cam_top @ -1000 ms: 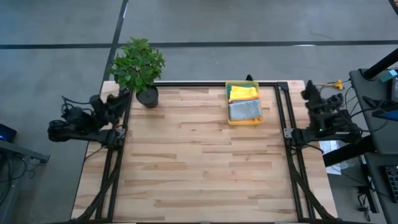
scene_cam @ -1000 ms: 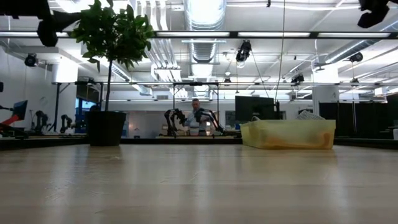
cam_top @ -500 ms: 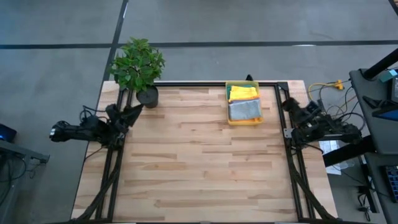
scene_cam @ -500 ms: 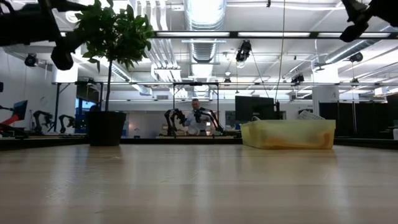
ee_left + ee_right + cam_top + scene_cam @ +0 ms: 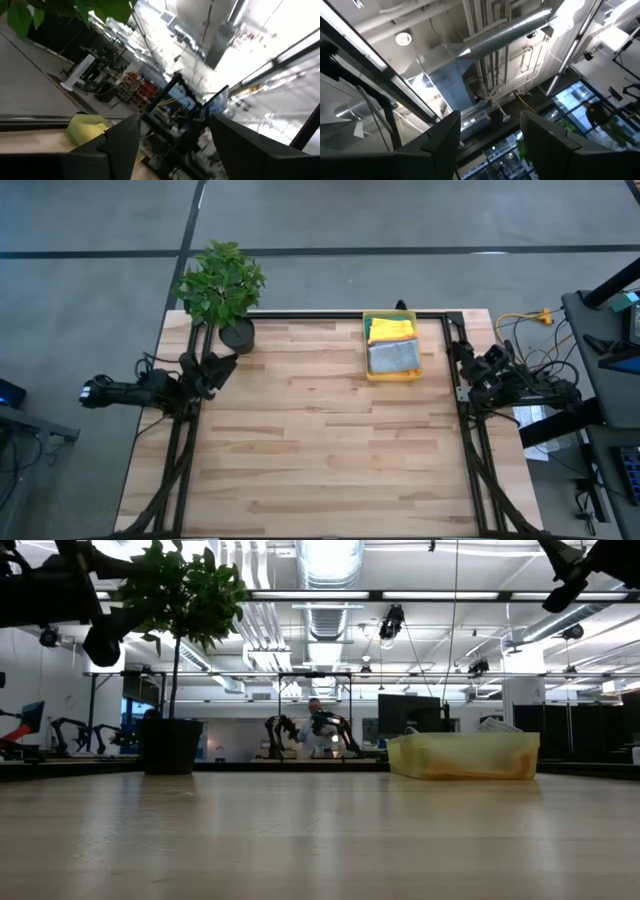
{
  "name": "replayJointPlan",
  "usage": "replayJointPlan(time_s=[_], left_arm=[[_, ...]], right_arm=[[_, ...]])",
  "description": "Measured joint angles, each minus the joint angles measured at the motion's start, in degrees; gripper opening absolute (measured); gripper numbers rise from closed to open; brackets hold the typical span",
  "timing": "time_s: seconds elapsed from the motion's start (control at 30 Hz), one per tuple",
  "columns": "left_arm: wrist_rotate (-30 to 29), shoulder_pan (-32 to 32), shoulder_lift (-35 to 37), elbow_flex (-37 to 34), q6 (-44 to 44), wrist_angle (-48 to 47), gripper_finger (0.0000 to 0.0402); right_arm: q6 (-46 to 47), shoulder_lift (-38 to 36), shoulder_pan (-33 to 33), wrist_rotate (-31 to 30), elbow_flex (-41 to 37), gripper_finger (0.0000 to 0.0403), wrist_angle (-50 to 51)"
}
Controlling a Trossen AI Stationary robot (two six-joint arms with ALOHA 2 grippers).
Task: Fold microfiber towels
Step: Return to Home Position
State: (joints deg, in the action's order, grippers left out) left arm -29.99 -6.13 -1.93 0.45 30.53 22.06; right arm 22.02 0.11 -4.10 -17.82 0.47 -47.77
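Grey towel (image 5: 393,358), yellow towel (image 5: 391,329) in bin (image 5: 365,346), lengthwise front-back; L claw (image 5: 222,363), R claw (image 5: 462,358) apart.

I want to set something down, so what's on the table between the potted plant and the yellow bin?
Nothing: the high view shows bare wooden table between the potted plant and the yellow bin.

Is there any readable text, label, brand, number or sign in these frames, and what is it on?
None can be read. The yellow bin and the plant pot show no markings. Anything farther off is too small or blurred to read.
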Motion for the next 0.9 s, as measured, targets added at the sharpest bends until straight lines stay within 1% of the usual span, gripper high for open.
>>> replayJointPlan(time_s=[0.27,0.4,0.6,0.83,0.9], left_arm=[[0.2,0.0,-0.4,0.0,-1.3,-8.2,0.0226],[0.4,0.0,-0.4,-0.1,-1.3,-9.1,0.0226],[0.3,0.0,-0.4,-0.1,-1.8,-10.7,0.0226],[0.3,0.0,-0.7,-0.1,-16.0,-16.0,0.0226],[0.3,0.0,-1.0,-0.2,-17.7,-16.8,0.0226]], right_arm=[[-0.1,0.0,0.0,-0.2,0.0,0.0201,6.8],[0.1,0.0,0.0,-0.2,0.0,0.0201,10.1],[0.5,0.0,0.0,-0.2,0.0,0.0201,10.9],[0.4,0.0,0.0,-0.2,0.0,0.0201,14.3],[0.5,0.0,0.0,-0.2,0.0,0.0201,16.6]])
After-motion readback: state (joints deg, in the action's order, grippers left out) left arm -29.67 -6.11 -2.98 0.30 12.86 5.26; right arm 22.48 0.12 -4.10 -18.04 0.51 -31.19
